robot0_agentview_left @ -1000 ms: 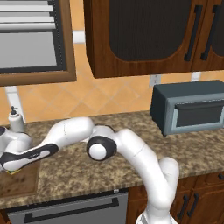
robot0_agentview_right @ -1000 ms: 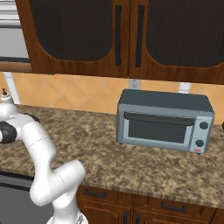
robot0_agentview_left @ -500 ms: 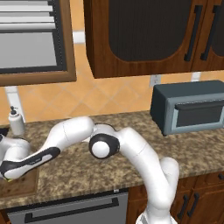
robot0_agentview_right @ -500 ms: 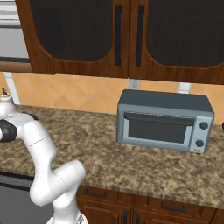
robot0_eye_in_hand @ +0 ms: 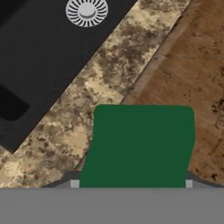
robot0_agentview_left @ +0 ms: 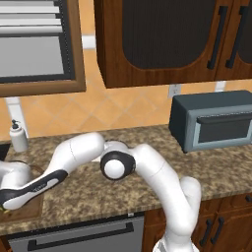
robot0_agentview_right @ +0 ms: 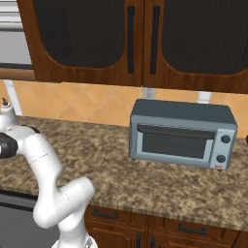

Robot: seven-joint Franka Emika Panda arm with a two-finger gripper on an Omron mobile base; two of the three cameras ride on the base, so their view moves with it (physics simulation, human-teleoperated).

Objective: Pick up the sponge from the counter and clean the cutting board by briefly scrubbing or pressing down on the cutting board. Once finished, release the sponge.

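The hand view looks down on the dark green sponge, held at the bottom between my gripper's two fingers. The gripper is shut on the sponge. The sponge sits over the left edge of the brown stained cutting board, partly above the speckled counter strip beside it. Whether the sponge presses on the board is unclear. In the left base view the gripper is low at the far left edge, over the cutting board.
A dark sink with a round drain lies just past the granite strip. A soap dispenser stands at the back left. A grey toaster oven sits on the counter to the right.
The hand has sunk lower and slightly left toward the cutting board, still holding the sponge. The base has not moved.
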